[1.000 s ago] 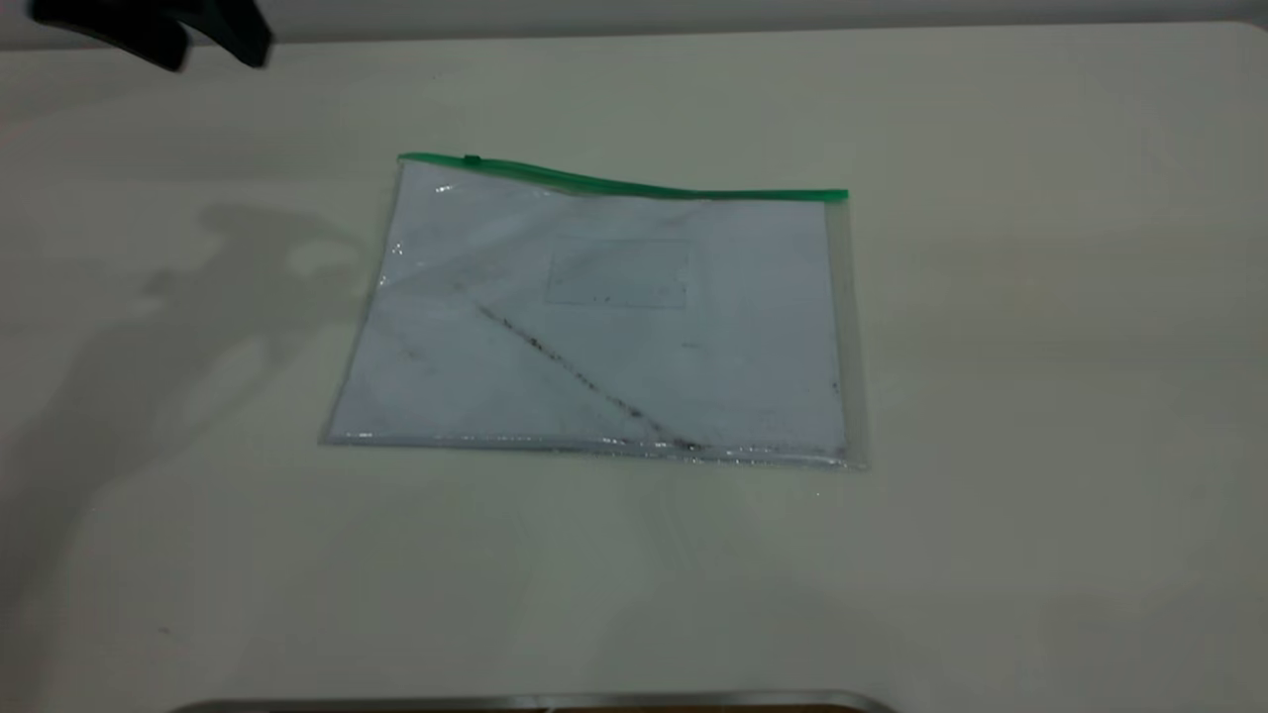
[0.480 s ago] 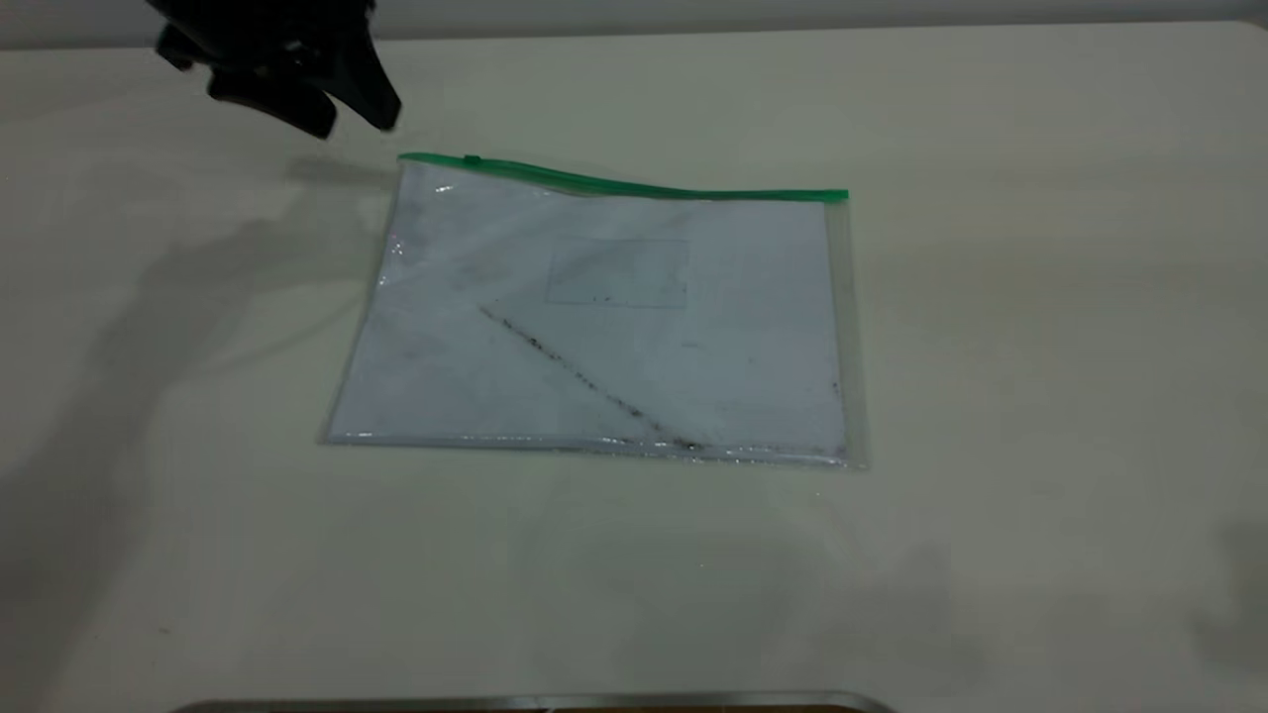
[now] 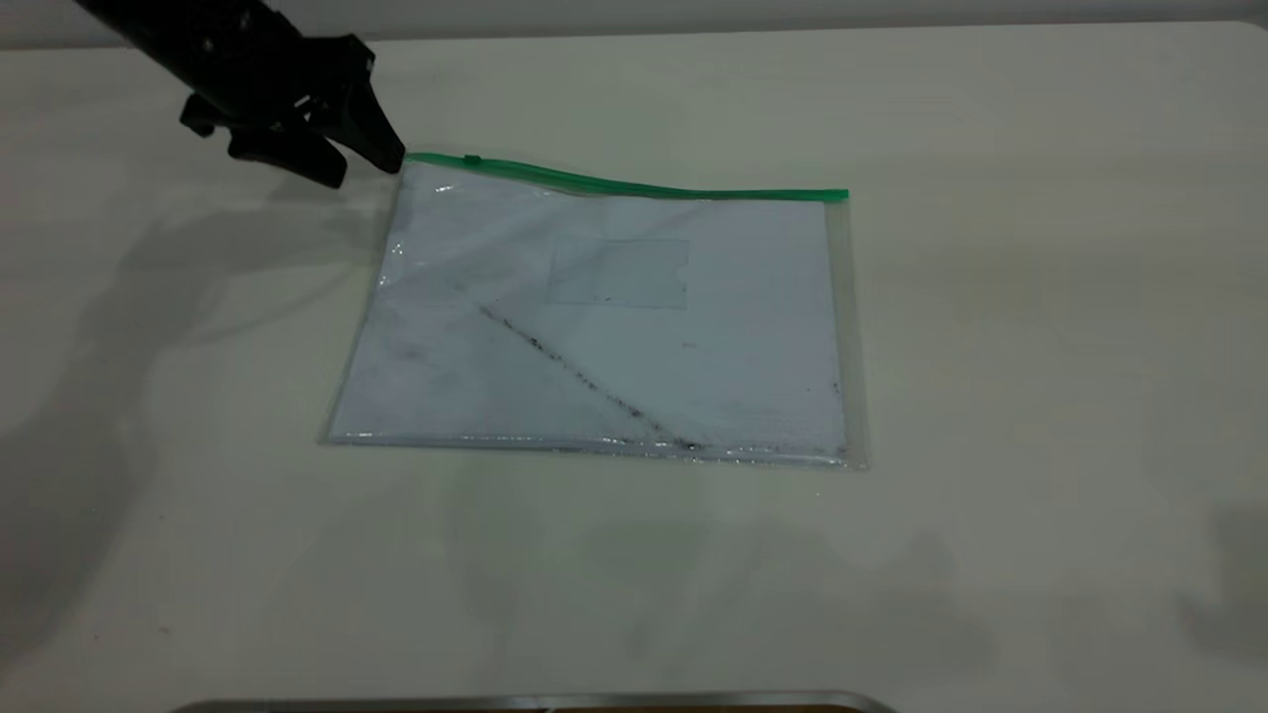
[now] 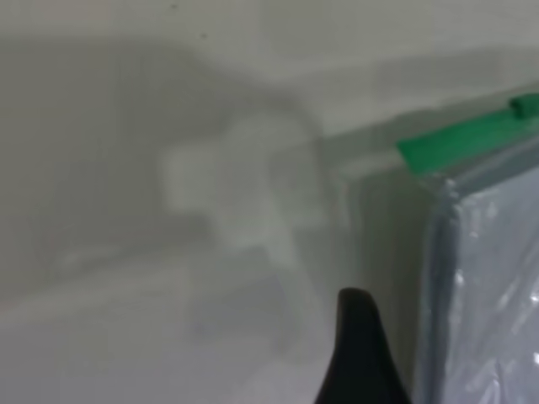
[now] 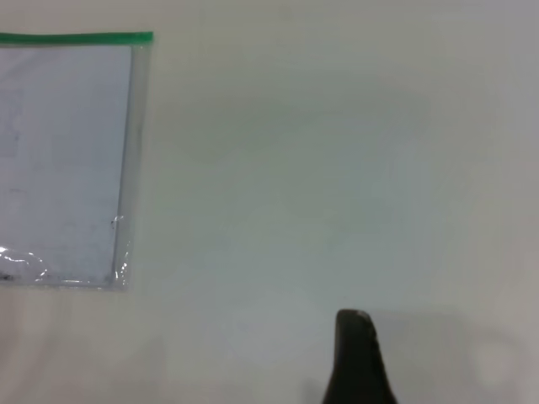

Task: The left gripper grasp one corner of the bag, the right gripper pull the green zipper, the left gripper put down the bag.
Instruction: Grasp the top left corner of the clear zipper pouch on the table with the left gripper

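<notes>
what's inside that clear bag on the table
White paper fills the bag, seen through the plastic. A dark diagonal smudge crosses it. Whether there is more than one sheet cannot be told.

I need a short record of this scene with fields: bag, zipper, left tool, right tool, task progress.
bag: the bag lies flat on the table
zipper: the green zipper runs along the far edge; slider near its left end
left tool: the left gripper is open beside the bag's far left corner, nothing held
right tool: the right gripper is off the bag's right side
task progress: corner not yet grasped
</notes>
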You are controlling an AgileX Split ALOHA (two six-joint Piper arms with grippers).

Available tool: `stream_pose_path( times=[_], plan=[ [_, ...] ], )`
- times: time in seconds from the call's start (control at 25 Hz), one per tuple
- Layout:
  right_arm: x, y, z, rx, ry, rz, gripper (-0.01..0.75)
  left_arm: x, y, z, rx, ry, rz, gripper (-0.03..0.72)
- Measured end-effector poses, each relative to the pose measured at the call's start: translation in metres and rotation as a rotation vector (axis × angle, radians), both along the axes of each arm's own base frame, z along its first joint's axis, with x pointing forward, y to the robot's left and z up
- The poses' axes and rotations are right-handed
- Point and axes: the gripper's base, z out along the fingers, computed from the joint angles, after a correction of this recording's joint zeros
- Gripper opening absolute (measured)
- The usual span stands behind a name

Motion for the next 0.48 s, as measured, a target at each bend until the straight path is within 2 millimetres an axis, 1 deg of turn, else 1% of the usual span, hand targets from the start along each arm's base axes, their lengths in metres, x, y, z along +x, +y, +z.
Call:
stream_pose_path(
  times=[0.28,0.48],
  plan=[
    [0.0,0.0,0.0,-0.001,-0.004,0.0,0.58,0.002,-0.006,-0.023,-0.058,-0.014,-0.03,0.588],
    [0.0,0.0,0.0,-0.001,-0.005,0.0,0.58,0.001,-0.013,-0.033,-0.142,-0.056,-0.088,0.588]
  ],
)
